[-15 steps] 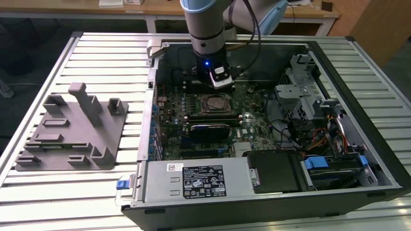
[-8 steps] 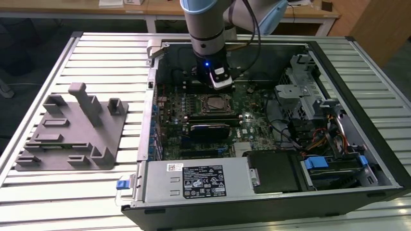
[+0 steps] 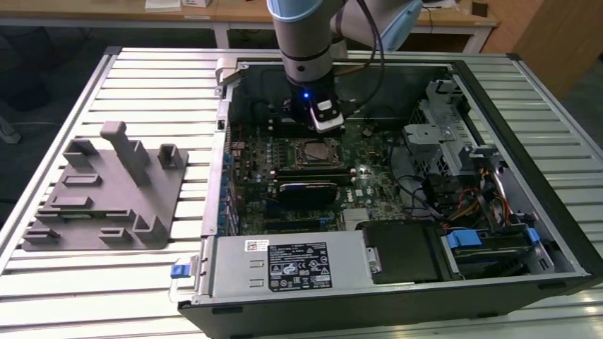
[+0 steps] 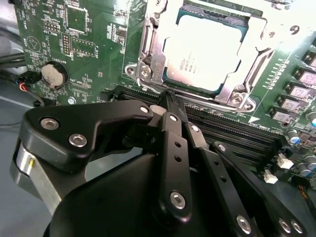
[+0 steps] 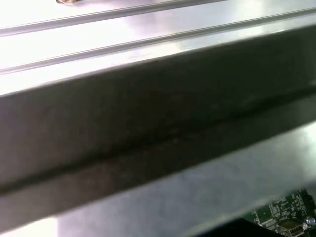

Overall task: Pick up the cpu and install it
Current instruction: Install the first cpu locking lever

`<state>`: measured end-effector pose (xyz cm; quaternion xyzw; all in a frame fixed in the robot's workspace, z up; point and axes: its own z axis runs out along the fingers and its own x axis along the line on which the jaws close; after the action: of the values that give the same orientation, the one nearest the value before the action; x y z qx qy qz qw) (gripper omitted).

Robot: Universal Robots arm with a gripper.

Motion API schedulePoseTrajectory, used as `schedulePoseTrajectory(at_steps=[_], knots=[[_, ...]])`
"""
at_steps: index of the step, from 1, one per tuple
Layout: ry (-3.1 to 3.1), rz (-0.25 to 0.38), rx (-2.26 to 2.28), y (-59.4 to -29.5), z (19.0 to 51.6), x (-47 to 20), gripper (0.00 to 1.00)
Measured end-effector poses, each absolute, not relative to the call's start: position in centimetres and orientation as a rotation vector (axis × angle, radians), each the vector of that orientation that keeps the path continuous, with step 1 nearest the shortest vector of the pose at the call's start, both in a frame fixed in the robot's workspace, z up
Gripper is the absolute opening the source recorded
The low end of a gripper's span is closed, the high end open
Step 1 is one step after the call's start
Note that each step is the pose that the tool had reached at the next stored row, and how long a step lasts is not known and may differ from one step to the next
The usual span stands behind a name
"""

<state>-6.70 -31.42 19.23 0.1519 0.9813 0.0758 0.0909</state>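
The cpu (image 4: 205,54), a pale silver square chip, lies flat in the motherboard socket with a metal frame (image 4: 148,54) around it. In the exterior view the cpu (image 3: 315,150) sits mid-board inside the open computer case. My gripper (image 3: 327,126) hangs just behind the socket, low over the board. In the second wrist view the gripper (image 4: 165,98) has its black fingers (image 4: 174,148) pressed together, with nothing between them. Their tips sit at the socket frame's edge, beside the cpu and apart from it.
The case walls (image 3: 226,127) ring the motherboard (image 4: 84,34). A power supply (image 3: 292,265) and black drive (image 3: 405,251) fill the front, a drive cage (image 3: 443,134) with cables the exterior view's right. A grey plastic tray (image 3: 104,198) lies on the slatted table at the left. The first wrist view faces a metal wall (image 5: 158,128).
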Motion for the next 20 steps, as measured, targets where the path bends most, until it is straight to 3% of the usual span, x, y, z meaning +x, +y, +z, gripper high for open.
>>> schedulePoseTrajectory(at_steps=[10, 20], knots=[[2.916, 0.233, 0.451, -31.5, 19.5, -6.5, 0.11], [2.916, 0.232, 0.451, -31.5, 22.7, -6.5, 0.11]])
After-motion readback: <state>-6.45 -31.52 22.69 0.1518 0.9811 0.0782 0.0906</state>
